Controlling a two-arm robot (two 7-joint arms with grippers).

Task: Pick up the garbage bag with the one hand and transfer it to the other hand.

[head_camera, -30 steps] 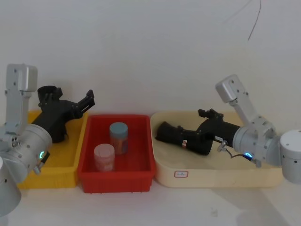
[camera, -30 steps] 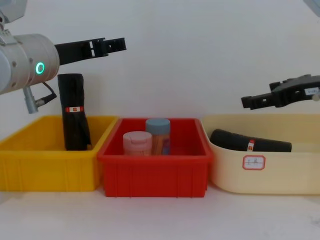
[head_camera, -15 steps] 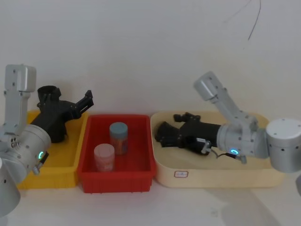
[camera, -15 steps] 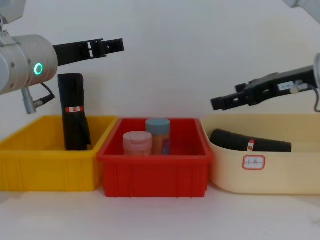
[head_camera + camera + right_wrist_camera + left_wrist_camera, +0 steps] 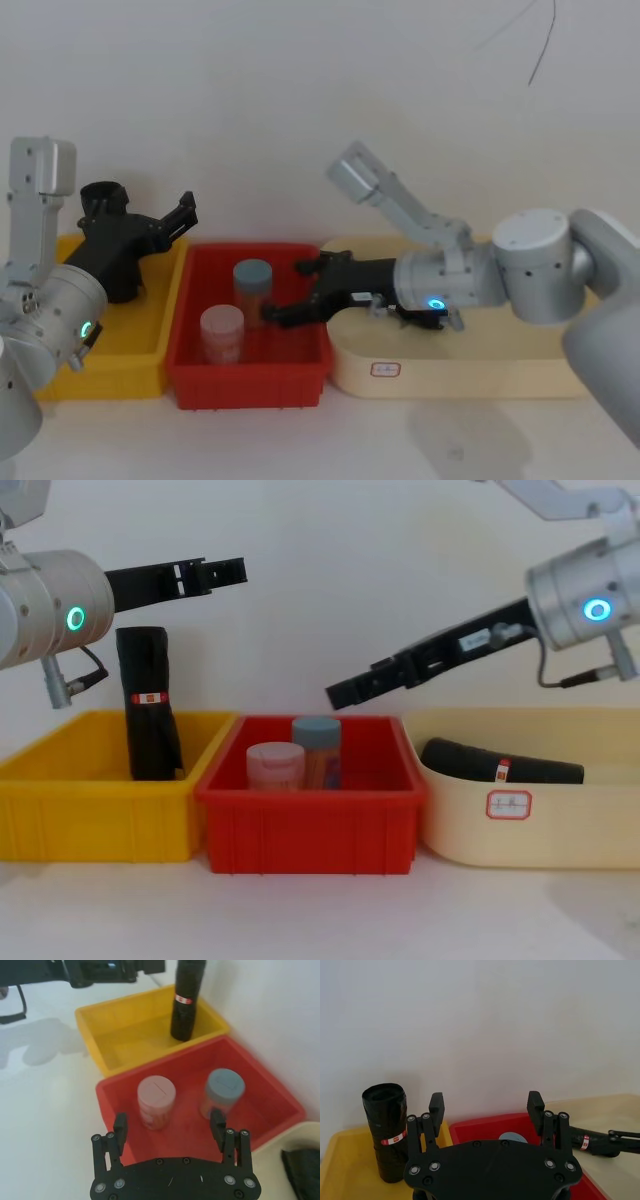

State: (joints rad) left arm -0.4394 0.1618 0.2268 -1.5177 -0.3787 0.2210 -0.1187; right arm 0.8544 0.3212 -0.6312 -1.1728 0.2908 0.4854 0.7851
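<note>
Nothing is grasped yet. The garbage bag [image 5: 148,715] is stood upright in the yellow bin [image 5: 95,825]. The left gripper [image 5: 486,1105] is held spread and empty above it, and the right gripper [image 5: 169,1122] likewise over the red bin [image 5: 117,1110]. Pickup and handover are both left.

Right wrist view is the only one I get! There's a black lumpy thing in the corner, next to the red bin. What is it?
Observer: A black lying roll of bags, on its side in a cream tub.
Operator: Am I touching anything?
Observer: No. The right pincer hangs open in the air over the red bin, higher than the pink jar and the blue-lidded jar.
Operator: And the one at the top of my picture?
Observer: The left pincer is open too. It sits higher than the top of the standing roll in the yellow bin and isn't touching it.
</note>
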